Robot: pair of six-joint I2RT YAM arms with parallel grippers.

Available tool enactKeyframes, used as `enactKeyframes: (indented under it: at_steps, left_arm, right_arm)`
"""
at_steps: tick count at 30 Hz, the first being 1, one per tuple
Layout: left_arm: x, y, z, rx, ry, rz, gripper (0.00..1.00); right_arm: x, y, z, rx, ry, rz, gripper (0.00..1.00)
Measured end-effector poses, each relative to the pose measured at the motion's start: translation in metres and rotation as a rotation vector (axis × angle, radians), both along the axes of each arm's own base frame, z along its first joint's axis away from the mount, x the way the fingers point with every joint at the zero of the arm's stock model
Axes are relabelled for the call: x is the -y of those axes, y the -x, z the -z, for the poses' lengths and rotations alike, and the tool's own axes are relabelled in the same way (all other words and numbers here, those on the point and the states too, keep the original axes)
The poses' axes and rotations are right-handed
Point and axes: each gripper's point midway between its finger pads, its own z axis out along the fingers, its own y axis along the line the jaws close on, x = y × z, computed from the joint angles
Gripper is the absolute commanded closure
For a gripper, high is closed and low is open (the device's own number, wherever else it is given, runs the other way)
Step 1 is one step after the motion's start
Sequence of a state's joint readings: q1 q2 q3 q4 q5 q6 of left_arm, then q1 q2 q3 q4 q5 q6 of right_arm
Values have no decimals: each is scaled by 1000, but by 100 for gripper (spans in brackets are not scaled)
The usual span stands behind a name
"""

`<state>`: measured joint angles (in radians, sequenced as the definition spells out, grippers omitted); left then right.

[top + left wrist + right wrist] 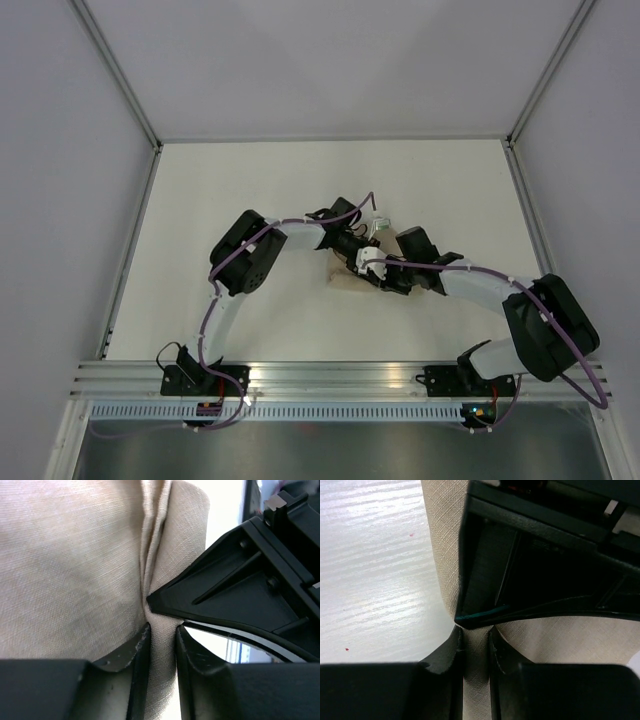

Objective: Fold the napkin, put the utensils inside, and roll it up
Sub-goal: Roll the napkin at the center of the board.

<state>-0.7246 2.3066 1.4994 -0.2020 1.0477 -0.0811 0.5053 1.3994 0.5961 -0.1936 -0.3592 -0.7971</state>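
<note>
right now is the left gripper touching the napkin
Touching. The left wrist view shows the left gripper closed on a raised fold of the napkin, with the cloth pressed against both fingers and no gap.

One napkin (75,565), two claws (162,635) (476,637), one table (250,190)

Right fingers (447,655) block left fingers (134,651) at the napkin (70,565); table (250,190) beyond open.

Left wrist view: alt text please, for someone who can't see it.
The left gripper pinches a fold of the beige napkin between its two black fingers at the bottom of the frame. The right gripper reaches in from the right, its tip meeting the same fold just above.
</note>
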Motion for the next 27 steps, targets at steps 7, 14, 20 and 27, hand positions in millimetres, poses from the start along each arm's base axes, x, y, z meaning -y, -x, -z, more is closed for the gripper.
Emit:
enactKeyframes:
  at_steps: [7, 14, 20, 27]
  left_arm:
    - [-10, -16, -6, 28, -31, -178, 56]
    - [-30, -36, -16, 88, -35, -402, 54]
    - [-70, -60, -51, 231, 19, -655, 52]
    - [-96, -62, -99, 609, 114, -787, 47]
  right_arm:
    - [-7, -11, 1, -104, -34, -4, 100]
    - [-10, -20, 2, -271, -90, -29, 100]
    - [-8, -26, 1, -512, -140, -41, 99]
    - [-7, -28, 1, -799, -182, -46, 100]
